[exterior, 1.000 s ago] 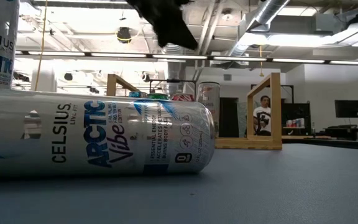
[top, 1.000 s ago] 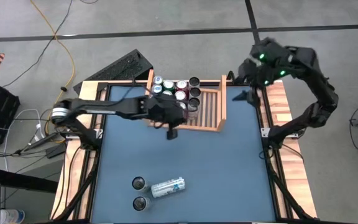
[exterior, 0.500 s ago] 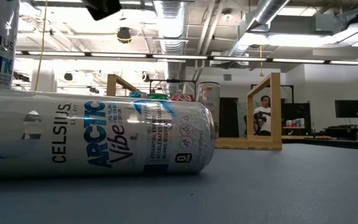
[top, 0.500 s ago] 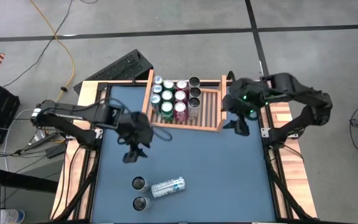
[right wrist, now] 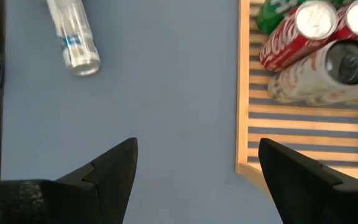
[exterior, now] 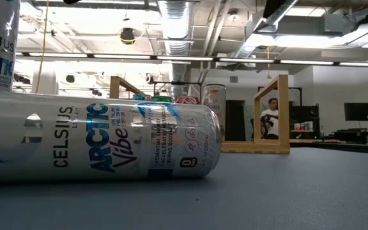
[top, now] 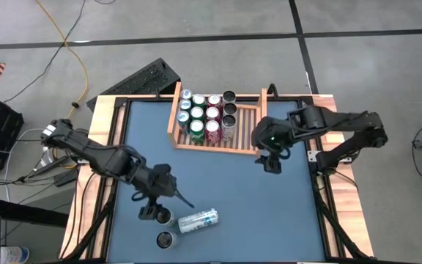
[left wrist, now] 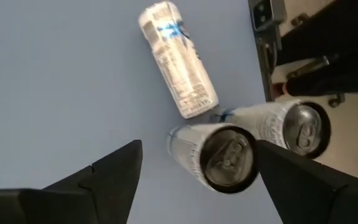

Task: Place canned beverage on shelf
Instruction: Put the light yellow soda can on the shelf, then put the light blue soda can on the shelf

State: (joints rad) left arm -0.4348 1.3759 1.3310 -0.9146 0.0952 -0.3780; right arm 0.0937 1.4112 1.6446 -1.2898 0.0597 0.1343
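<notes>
Near the table's front left, two silver cans stand upright (top: 164, 215) (top: 165, 239), and a third silver can (top: 198, 220) lies on its side beside them. My left gripper (top: 160, 207) hovers open above the farther upright can, its fingers standing on either side without touching it. The wooden shelf (top: 247, 128) at the far middle holds several upright cans (top: 205, 114) in its left part. My right gripper (top: 271, 163) hangs open over the mat just in front of the shelf's near right corner (right wrist: 248, 163).
In the low view the lying can (exterior: 101, 144) fills the near left, with the shelf's side boards (exterior: 270, 115) behind it. The shelf's right slats (right wrist: 303, 124) are bare. A broad stretch of blue mat (top: 255, 213) lies between the loose cans and the right arm.
My left gripper has swung from the shelf's front edge toward the table's near left, over to the loose cans, and its fingers have spread apart. My right gripper has come from beyond the shelf's far right corner toward the near edge and down, to the shelf's front.
</notes>
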